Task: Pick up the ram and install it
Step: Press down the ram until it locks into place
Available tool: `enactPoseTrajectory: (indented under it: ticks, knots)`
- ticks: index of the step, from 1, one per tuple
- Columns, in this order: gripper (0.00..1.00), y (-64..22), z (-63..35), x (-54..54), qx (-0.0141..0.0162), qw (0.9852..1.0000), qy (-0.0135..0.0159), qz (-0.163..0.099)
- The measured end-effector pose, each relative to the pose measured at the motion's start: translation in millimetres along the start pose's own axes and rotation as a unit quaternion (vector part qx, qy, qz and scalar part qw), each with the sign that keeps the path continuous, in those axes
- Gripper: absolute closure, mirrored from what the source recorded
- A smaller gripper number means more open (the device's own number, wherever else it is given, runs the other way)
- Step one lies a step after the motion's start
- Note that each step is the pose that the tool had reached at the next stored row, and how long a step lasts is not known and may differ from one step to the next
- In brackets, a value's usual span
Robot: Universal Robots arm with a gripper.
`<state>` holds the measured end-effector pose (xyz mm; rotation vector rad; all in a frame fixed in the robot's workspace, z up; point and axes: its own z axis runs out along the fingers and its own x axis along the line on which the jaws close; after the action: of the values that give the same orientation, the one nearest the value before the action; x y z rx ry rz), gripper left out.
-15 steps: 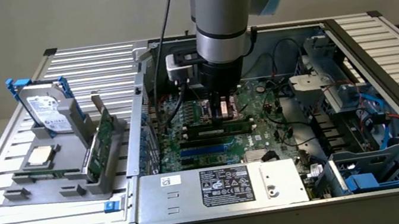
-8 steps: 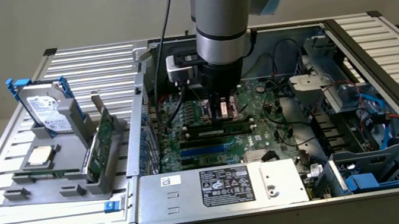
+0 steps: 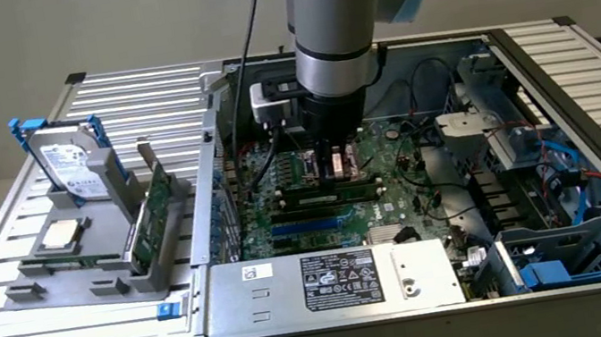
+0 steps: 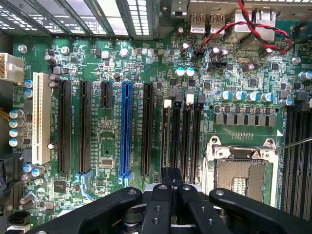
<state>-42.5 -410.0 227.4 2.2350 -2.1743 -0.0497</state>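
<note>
1. The arm's wrist hides much of the motherboard (image 3: 402,198) inside the open computer case (image 3: 296,291).
2. The gripper (image 4: 171,187), fingers pressed together, hovers over the black memory slots (image 4: 181,136).
3. The ram (image 3: 328,189), a thin green stick, lies seated in its slot beneath.

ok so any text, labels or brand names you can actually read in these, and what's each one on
None can be read.
White label on the power supply: print and marks too small.
Small white sticker on the case: unreadable.
Label on the hard drive: blurred.
White lettering beside the slots on the motherboard: too fine to make out.
</note>
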Motion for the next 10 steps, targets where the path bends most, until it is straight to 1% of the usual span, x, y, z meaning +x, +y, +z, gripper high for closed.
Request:
enactPoseTrajectory:
  ticks: [2,5,7,10]
  knots:
    - [0.89,0.4,-8.0,0.3,-0.0008,1.0000,0.0013,0.000]
    - [0.89,0.7,-17.3,0.2,-0.0013,1.0000,0.0013,0.000]
    - [0.89,-0.5,-20.6,0.4,-0.0019,1.0000,0.0010,0.000]
    - [0.89,-5.7,-25.6,1.3,-0.0037,1.0000,-0.0004,0.000]
